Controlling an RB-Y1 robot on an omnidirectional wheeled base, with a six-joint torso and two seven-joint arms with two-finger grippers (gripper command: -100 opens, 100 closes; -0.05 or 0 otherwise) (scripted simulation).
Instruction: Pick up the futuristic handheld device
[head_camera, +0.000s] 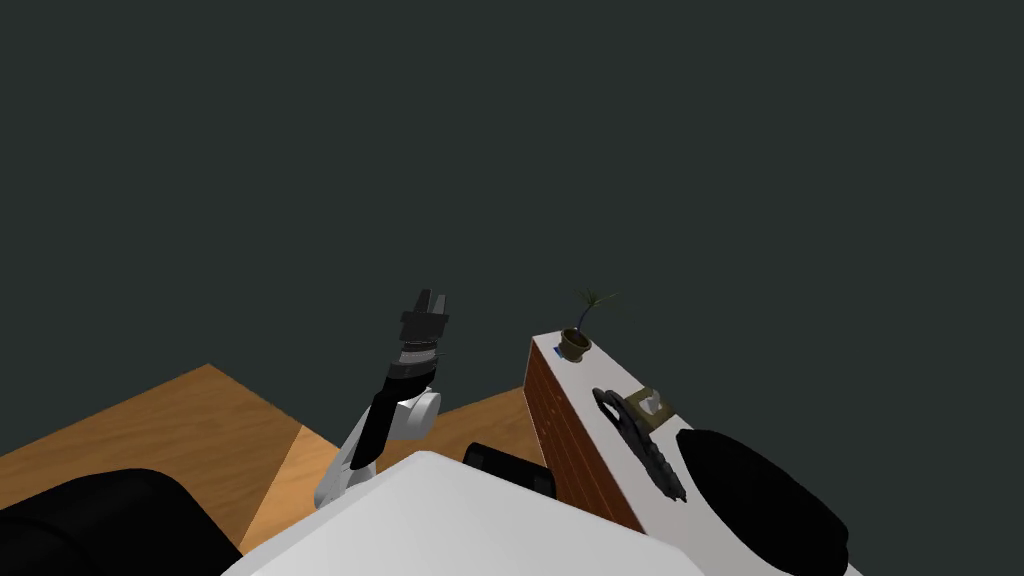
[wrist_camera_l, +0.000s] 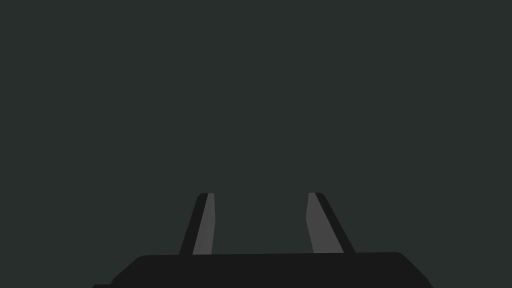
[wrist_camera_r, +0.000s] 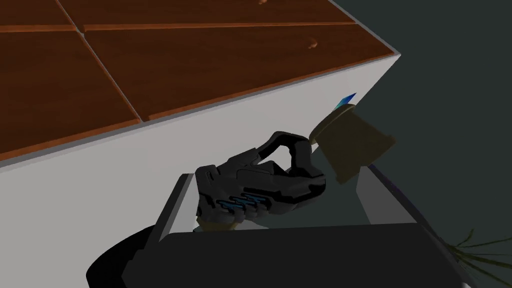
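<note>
Smooth white worktop (wrist_camera_r: 75, 200) over reddish-brown wooden drawer fronts (wrist_camera_r: 200, 60), against a dark grey wall (head_camera: 500, 150). The angular black handheld device (wrist_camera_r: 260, 187) lies on it beyond the released right claw (wrist_camera_r: 277, 172); left claw (wrist_camera_l: 261, 196) also released.

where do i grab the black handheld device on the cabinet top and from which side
Grip the black device across its thick mid-body, beside the blue slots, not the open loop toward the pot. Probably come from above: it lies flat on the white cabinet top, narrow sides free.

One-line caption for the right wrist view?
Right gripper open, short of the black handheld device lying on the white cabinet top, plant pot nearby.
</note>
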